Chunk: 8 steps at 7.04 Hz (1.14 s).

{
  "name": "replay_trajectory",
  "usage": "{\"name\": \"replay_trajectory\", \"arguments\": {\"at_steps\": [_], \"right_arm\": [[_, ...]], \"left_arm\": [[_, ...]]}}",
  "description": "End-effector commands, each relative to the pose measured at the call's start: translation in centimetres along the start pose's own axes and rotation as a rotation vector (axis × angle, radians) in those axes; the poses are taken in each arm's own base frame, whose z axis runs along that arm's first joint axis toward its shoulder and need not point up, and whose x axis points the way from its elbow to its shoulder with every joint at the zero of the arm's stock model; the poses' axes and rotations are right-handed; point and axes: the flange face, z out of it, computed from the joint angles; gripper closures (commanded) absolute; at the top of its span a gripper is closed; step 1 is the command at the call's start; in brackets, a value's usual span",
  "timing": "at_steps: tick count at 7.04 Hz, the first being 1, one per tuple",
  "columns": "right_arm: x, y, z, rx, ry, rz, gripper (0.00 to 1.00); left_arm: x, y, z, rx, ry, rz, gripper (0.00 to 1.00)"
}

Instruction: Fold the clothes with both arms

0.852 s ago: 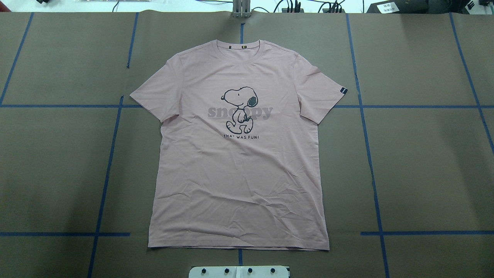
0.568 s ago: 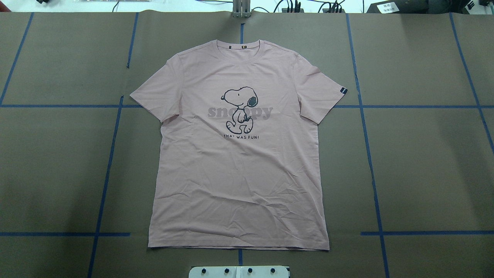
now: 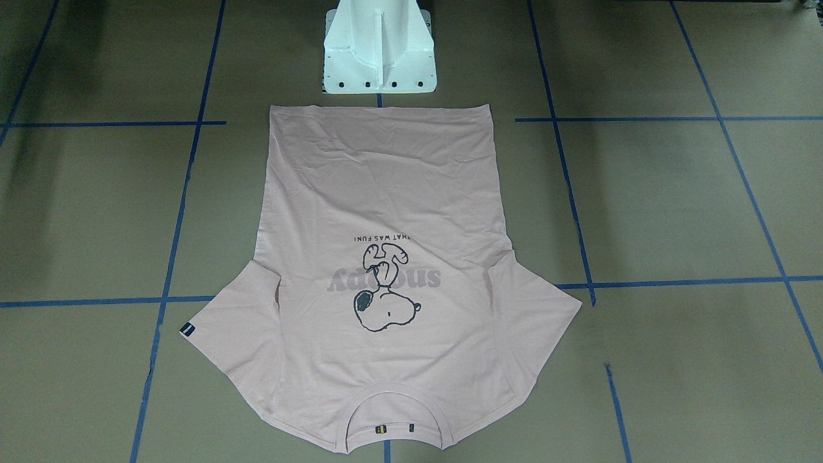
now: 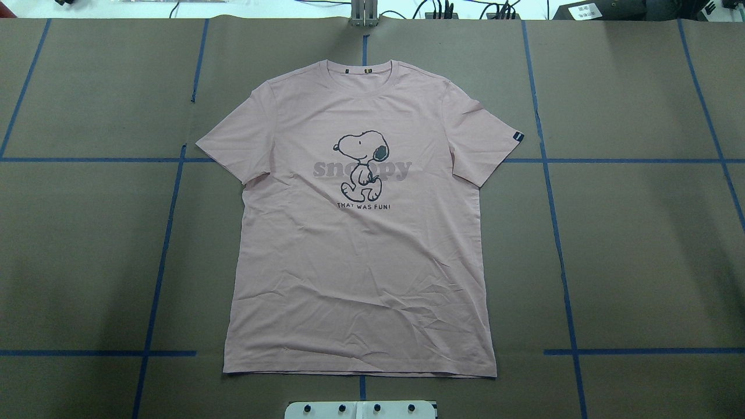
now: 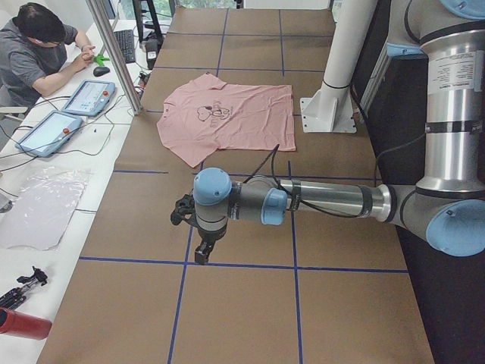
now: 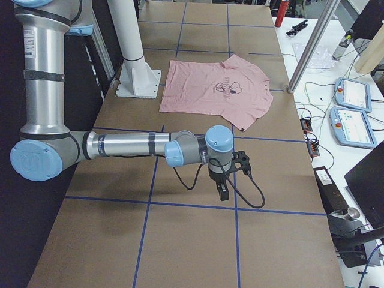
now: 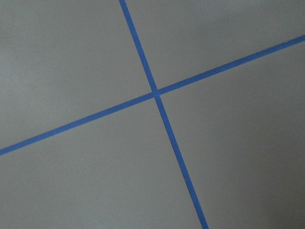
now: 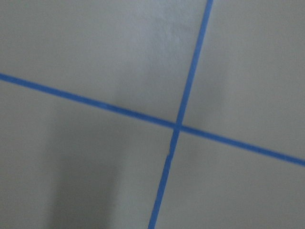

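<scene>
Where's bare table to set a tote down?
Brown table on both flanks of the T-shirt, across the blue tape lines. Farther toward each table end, the left gripper and right gripper hang overhead. Tight: hem to white base.

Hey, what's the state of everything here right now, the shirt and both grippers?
T-shirt: spread flat, unfolded, print up, both sleeves out.
Left gripper: pointing down, apart from the T-shirt; jaws cannot be told.
Right gripper: pointing down, apart from the T-shirt; jaws cannot be told.

Wide table [image 4: 640,250] flanks the T-shirt [image 4: 361,262] on both sides; a white pedestal [image 3: 379,58] stands just beside it.
</scene>
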Motion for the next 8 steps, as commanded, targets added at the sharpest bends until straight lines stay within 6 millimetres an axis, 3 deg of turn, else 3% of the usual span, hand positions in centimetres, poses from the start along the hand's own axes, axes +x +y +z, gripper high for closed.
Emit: {"name": "replay_trajectory", "arguments": {"at_steps": [1,2,3,4,5,6,7,8], "right_arm": [[-0.3,-7.3,-0.1,0.080,0.007,-0.058,0.00],[-0.8,-8.3,-0.6,0.092,-0.017,0.003,0.00],[-1.3,-8.4,-0.7,0.109,-0.055,0.040,0.00],[-2.0,-8.9,-1.4,0.159,-0.069,0.031,0.00],[-5.9,-10.6,0.8,0.149,-0.102,0.011,0.00],[-10.3,-14.6,0.7,0.162,-0.132,0.083,0.00],[-14.6,-17.5,0.7,0.172,-0.162,0.137,0.00],[-19.3,-19.4,1.7,0.176,-0.161,0.182,0.00]], "left_arm": [[1.9,-6.8,-3.6,0.113,-0.018,-0.100,0.00],[3.6,-12.8,-6.7,0.213,-0.019,-0.121,0.00],[4.9,-15.0,-8.2,0.338,-0.022,-0.008,0.00],[4.8,-15.8,-7.5,0.378,-0.016,0.042,0.00],[5.1,-18.1,-7.5,0.397,-0.013,0.072,0.00],[6.0,-19.1,-7.8,0.417,-0.007,0.103,0.00],[8.3,-19.9,-7.8,0.468,0.006,0.181,0.00],[12.6,-21.0,-3.9,0.444,0.080,0.181,0.00]]}}
